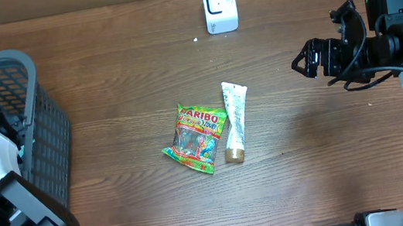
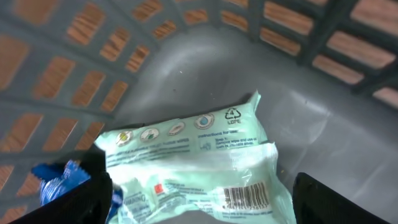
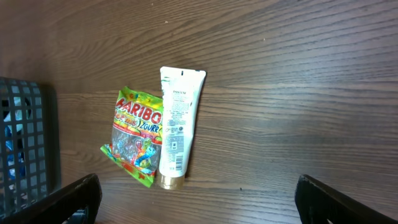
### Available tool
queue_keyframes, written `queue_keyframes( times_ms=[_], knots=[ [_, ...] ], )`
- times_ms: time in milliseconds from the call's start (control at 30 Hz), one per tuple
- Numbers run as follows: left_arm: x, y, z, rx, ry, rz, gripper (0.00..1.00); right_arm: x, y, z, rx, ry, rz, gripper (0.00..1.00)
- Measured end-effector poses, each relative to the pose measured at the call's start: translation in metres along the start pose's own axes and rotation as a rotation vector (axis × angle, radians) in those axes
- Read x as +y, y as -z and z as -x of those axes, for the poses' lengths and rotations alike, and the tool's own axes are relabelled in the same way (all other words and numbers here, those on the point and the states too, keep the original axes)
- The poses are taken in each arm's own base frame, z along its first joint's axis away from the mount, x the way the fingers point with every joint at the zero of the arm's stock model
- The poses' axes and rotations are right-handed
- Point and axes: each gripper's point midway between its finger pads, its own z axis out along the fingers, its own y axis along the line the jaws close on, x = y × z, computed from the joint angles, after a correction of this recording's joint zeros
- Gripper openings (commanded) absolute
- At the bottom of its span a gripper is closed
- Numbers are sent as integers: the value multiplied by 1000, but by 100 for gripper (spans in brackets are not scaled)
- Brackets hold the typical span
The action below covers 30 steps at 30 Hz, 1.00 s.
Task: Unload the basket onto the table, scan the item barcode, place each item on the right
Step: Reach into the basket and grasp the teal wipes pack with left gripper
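In the left wrist view, a pale green packet (image 2: 193, 168) lies on the floor of the grey basket (image 2: 186, 56), its printed back and barcode (image 2: 247, 196) facing up. My left gripper (image 2: 202, 205) is down inside the basket, open, one finger on each side of the packet; the right finger stands apart from it. A white scanner (image 1: 219, 6) stands at the table's far edge. My right gripper (image 1: 307, 58) hovers open and holding nothing above the right side of the table, well away from the items.
A Haribo bag (image 1: 195, 138) and a white tube with a gold cap (image 1: 235, 119) lie side by side mid-table. The basket (image 1: 40, 134) fills the left edge. A blue wrapper (image 2: 59, 177) lies beside the packet, by my left finger.
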Motion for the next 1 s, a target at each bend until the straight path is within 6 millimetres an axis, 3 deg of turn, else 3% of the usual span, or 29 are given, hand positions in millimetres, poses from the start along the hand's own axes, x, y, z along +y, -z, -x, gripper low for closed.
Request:
queue_keyframes(
  times_ms=[167,233,267,300,333,367,400,667,800,933,1000],
  knots=[
    [-4,-15,-8,29,-77,-4,83,0,0,0,-1,0,0,100],
    [-7,-22,-14,50,-92,-10,74,0,0,0,-1,0,1,100],
    [-10,-26,-20,73,-106,-17,64,0,0,0,-1,0,0,100],
    [-11,-28,-25,90,-112,-22,61,0,0,0,-1,0,0,100],
    [-11,-28,-26,97,-113,-24,47,0,0,0,-1,0,0,100],
    [-12,-27,-31,118,-125,-30,23,0,0,0,-1,0,1,100],
    [-12,-27,-33,129,-130,-26,5,0,0,0,-1,0,0,100],
    [-10,-25,-32,139,-145,-4,4,1,0,4,-14,7,3,100],
    [-14,-19,-32,164,-67,11,4,1,0,5,-21,11,4,100],
    [-15,8,-22,235,184,4,4,2,0,8,-31,15,6,100],
    [-10,27,-4,232,291,-2,4,2,0,8,-32,16,6,100]
  ],
)
